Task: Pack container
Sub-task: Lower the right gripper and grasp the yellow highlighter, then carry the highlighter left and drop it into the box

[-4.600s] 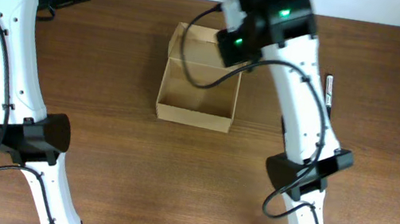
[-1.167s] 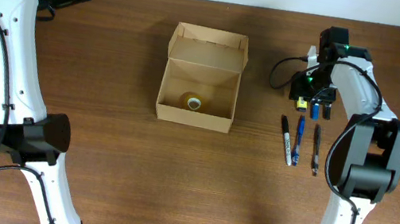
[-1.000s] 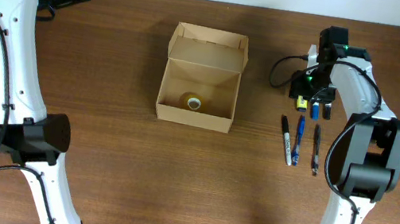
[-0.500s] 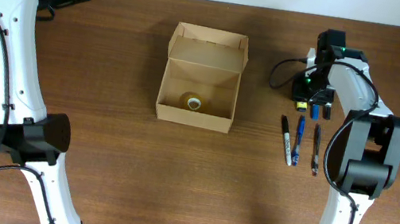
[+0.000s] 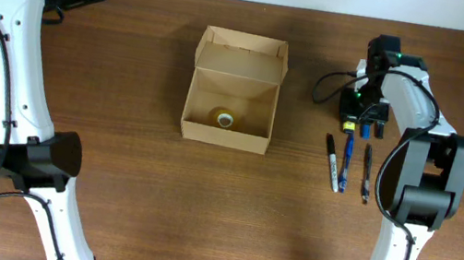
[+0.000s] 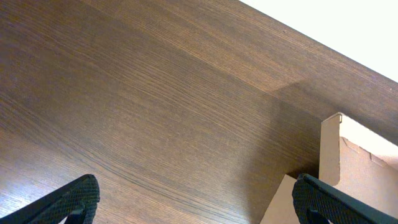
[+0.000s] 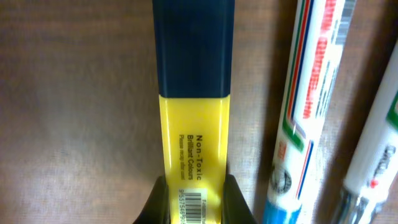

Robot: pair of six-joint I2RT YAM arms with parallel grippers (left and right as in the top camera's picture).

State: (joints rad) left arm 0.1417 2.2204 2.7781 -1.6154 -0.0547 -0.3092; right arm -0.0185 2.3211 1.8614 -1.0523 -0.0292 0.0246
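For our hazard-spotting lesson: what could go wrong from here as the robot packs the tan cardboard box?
1. Right gripper grips the yellow highlighter with dark blue cap only at its end; it may pivot or slip on lifting.
2. The white marker with blue print lies close beside it and may be nudged.

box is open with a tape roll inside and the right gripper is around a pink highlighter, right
The highlighter is yellow with a dark blue cap, not pink; the right wrist view shows it. The container is open with a tape roll inside, and the right gripper is around the highlighter.
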